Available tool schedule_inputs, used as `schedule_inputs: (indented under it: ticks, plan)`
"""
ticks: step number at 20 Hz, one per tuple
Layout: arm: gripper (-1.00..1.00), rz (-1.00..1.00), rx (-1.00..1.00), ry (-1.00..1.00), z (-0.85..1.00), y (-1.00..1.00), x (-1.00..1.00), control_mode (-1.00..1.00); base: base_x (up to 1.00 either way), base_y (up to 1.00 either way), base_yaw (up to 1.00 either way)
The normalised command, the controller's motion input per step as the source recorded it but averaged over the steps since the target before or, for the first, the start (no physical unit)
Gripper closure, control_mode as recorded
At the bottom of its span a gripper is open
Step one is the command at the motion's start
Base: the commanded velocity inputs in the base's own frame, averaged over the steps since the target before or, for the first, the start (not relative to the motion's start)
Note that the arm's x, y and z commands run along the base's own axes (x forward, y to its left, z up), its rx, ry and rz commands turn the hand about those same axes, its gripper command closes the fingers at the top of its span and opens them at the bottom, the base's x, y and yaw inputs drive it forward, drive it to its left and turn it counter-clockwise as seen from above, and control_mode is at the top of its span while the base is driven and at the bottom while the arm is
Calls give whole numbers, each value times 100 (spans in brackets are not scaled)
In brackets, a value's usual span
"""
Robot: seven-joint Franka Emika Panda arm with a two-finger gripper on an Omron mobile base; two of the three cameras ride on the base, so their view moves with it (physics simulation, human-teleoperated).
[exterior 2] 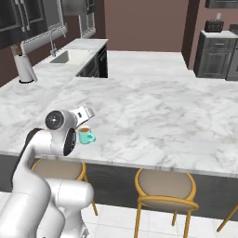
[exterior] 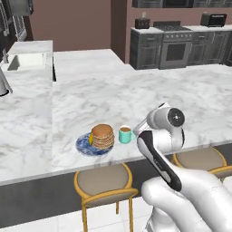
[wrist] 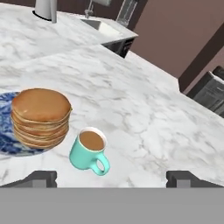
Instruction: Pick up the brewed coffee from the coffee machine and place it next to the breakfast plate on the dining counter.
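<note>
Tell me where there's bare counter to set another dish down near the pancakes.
Bare marble runs behind the plate and mug toward the sink, and right of the mug. It is crowded only between plate and mug at the front edge.

Mug sits on the tabletop just right of the plate, close but apart, both near the front edge. Pancake stack on the plate. End effector is in front of the mug on the near side, fingers spread, touching nothing. Two stools tucked under the near edge. Sink far left with paper towel roll nearer on the left. Stove and toaster on the far right counter.
</note>
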Motion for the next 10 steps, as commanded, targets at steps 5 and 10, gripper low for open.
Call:
schedule_inputs:
  ticks: [5,10]
  plan:
    - [-100,0,2,2,100,-17,-21,-100,0,0,0]
    - [-100,0,20,-9,33,-56,-35,-100,0,0,0]
